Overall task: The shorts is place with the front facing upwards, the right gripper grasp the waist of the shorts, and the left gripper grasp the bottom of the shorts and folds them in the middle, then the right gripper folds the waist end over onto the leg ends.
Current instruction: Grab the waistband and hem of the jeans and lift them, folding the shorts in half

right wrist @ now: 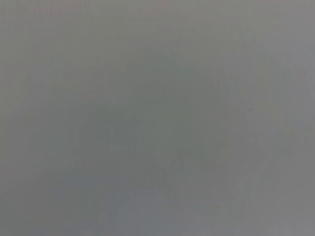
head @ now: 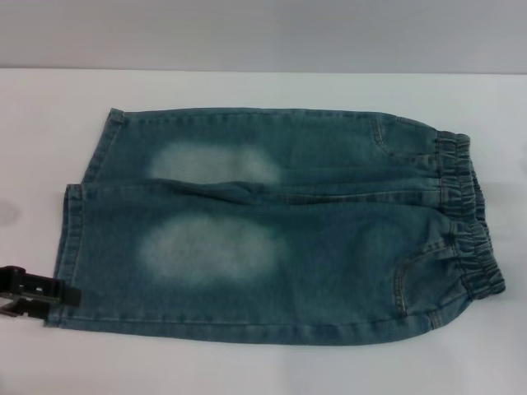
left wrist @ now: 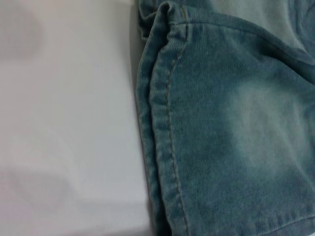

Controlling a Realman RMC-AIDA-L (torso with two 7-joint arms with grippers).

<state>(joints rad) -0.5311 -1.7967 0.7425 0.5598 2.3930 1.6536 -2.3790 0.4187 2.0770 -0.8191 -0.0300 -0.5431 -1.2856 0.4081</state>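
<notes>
**Left gripper at the leg hem, one pair of shorts laid flat**

Left gripper (head: 49, 298) reaches in from the head view's left edge and meets the near corner of the leg hem of the shorts (head: 272, 226); only its dark tip shows there, and whether its fingers are parted or pinching the cloth cannot be told. It is the only gripper in sight. The right gripper appears in no view.

One pair of blue denim shorts lies spread on the white worktop (head: 247, 370), with the two legs toward the left gripper and the elastic waistband (head: 465, 218) at the opposite end. Counted on the shorts: two legs, the nearer one reaching a little further toward the gripper than the farther one; two pale faded patches, one on each leg, the nearer patch (head: 210, 247) being the larger; and two curved pocket seams just beside the waistband. A crease runs along the middle between the legs. Beyond the shorts the worktop meets a grey wall (head: 263, 33).

The left wrist view gives what the head view cannot: the stitched hem (left wrist: 165, 147) close up, its double seam lying on the worktop, with no fingers in frame. The right wrist view shows only a plain grey field, with nothing to make out.
</notes>
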